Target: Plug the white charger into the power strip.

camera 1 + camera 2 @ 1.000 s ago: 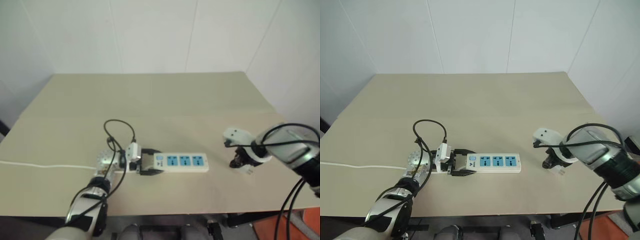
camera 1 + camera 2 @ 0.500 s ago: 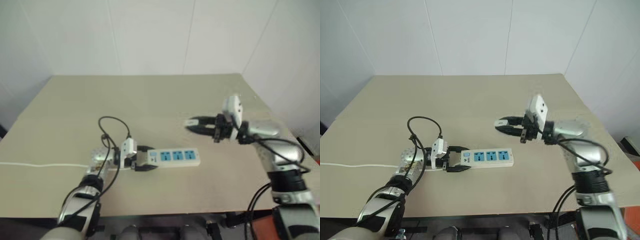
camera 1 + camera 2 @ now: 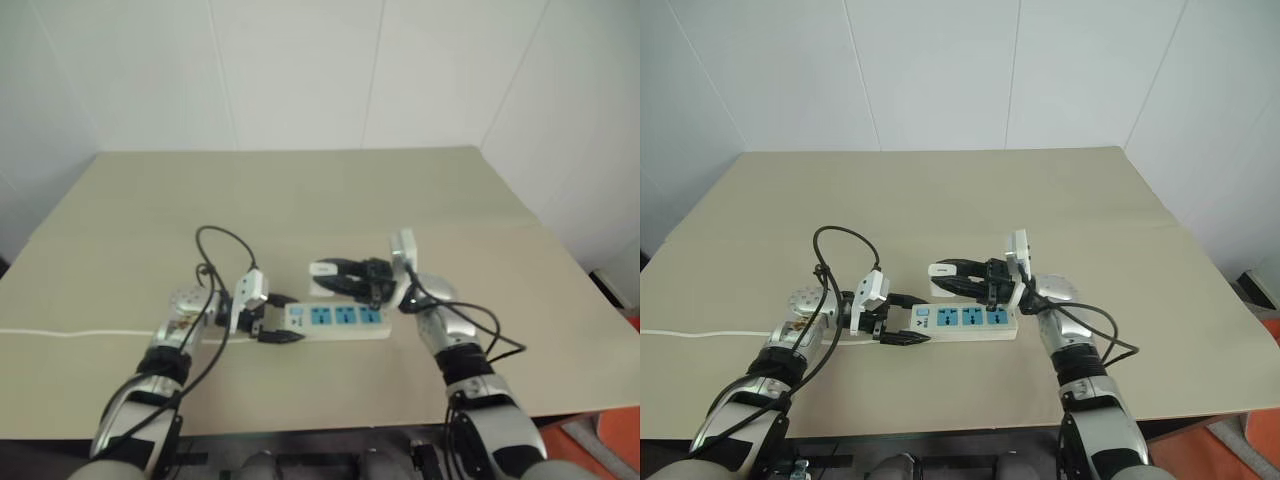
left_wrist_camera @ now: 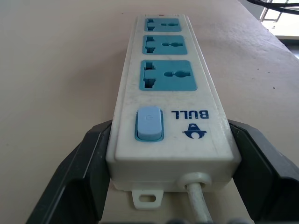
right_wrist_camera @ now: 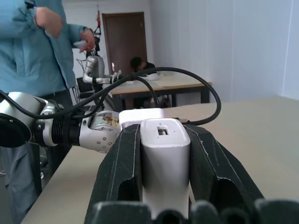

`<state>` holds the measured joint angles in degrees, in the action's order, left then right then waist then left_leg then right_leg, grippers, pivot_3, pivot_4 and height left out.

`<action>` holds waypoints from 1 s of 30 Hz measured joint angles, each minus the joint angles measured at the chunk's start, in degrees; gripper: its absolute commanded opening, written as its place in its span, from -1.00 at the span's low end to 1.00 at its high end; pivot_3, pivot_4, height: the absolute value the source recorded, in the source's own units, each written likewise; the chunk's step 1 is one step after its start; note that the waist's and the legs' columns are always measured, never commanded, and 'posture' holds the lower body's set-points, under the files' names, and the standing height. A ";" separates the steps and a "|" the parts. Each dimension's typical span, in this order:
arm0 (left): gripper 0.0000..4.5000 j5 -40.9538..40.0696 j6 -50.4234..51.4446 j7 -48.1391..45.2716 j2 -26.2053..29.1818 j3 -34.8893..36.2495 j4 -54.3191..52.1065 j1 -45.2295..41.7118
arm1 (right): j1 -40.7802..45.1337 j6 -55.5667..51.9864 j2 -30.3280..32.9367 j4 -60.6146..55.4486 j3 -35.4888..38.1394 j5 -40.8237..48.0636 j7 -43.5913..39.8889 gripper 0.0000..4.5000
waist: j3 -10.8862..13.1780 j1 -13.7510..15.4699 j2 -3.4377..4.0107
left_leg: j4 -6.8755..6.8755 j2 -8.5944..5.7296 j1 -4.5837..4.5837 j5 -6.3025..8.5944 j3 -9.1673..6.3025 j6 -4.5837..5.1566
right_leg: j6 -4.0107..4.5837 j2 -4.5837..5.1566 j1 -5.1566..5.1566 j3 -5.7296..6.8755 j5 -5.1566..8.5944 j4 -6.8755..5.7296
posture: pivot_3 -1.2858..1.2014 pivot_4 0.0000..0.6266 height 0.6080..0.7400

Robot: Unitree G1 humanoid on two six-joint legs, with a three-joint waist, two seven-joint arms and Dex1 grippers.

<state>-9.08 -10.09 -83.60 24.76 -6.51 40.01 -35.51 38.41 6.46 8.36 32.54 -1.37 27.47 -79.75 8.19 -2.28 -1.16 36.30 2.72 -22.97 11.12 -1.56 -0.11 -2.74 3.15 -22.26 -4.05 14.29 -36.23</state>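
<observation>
The power strip (image 3: 340, 318) lies on the table, a long white bar with three blue sockets facing up. My left gripper (image 3: 276, 320) is shut on its switch end, a black finger (image 4: 81, 172) pressed against each side of the power strip (image 4: 168, 116) where the cord leaves it. My right gripper (image 3: 948, 270) points to the left, hanging just above and behind the strip. It is shut on the white charger (image 5: 164, 154), which sits between its fingers (image 5: 125, 163) and pokes out past the tips as a white block (image 3: 322, 268).
The strip's thin white cord (image 3: 70, 333) runs off the beige table (image 3: 300, 190) to the left. A black cable (image 3: 222, 245) loops above my left wrist. Beyond the table, the right wrist view shows a person in a blue shirt (image 5: 37, 51) standing.
My right arm has swung in from the table's right side to the middle, turning its gripper level and leftward with the charger. The left gripper stays on the strip. The camera view shifted.
</observation>
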 measured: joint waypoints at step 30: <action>0.45 -1.99 2.29 3.40 1.43 0.01 -6.81 5.20 | 3.55 11.99 -2.32 19.94 2.33 -5.77 -4.10 -0.51 | -0.01 -0.32 0.04 | -0.08 0.01 0.20 -0.01 0.02 -0.02 | 0.06 -0.02 0.04 -0.03 0.02 -0.12 | 0.03 -0.52 1.00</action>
<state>-11.07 -7.80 -80.20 26.19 -6.50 33.20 -30.31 41.96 18.45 6.04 52.48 0.96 21.70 -83.85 8.18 -2.59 -1.12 36.22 2.73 -22.77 11.11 -1.55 -0.13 -2.68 3.13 -22.22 -4.08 14.31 -36.35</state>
